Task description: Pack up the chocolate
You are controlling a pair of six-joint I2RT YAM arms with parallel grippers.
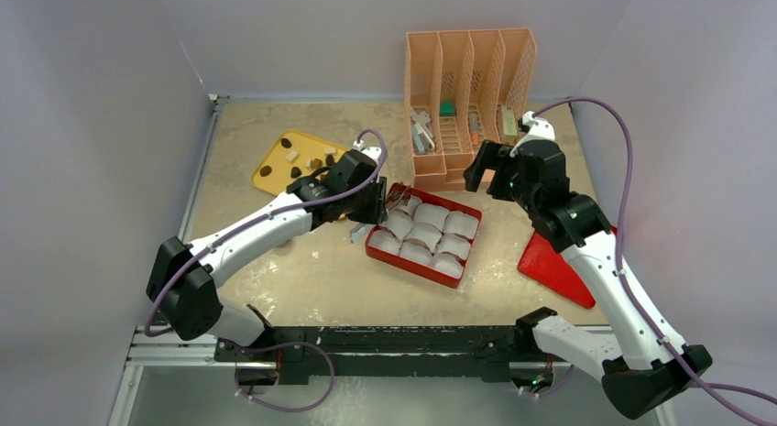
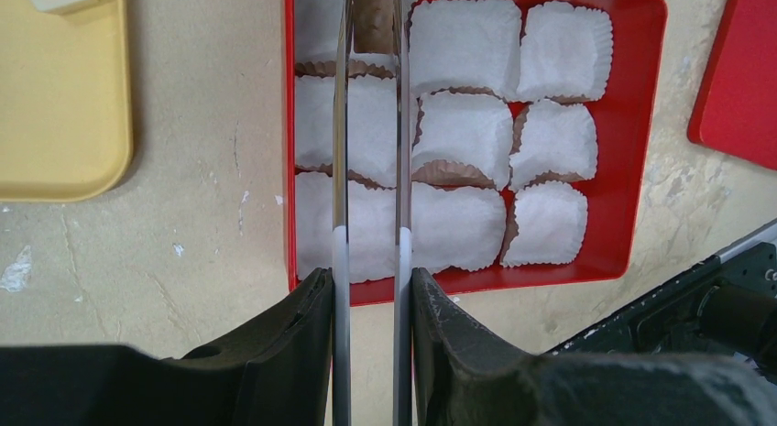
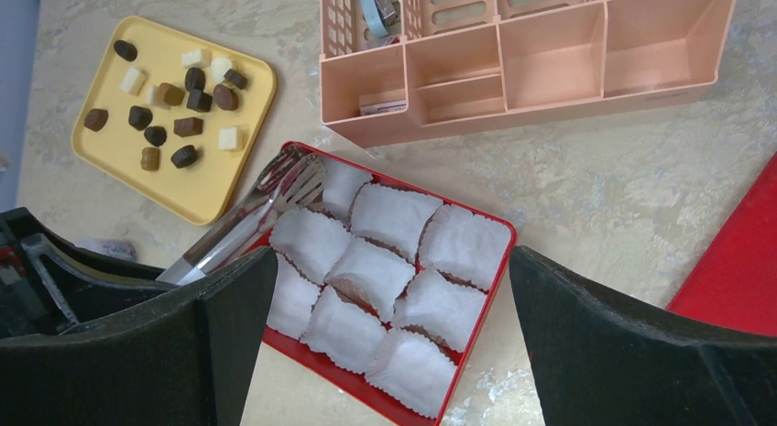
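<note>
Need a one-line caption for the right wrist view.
Open right gripper frames the red box of paper cups; tongs reach its corner, chocolates sit on the yellow tray.

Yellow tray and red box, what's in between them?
Right wrist view: only the metal tongs, held by the left tool, cross the gap between yellow tray and red box. Left wrist view shows bare tabletop below.
</note>
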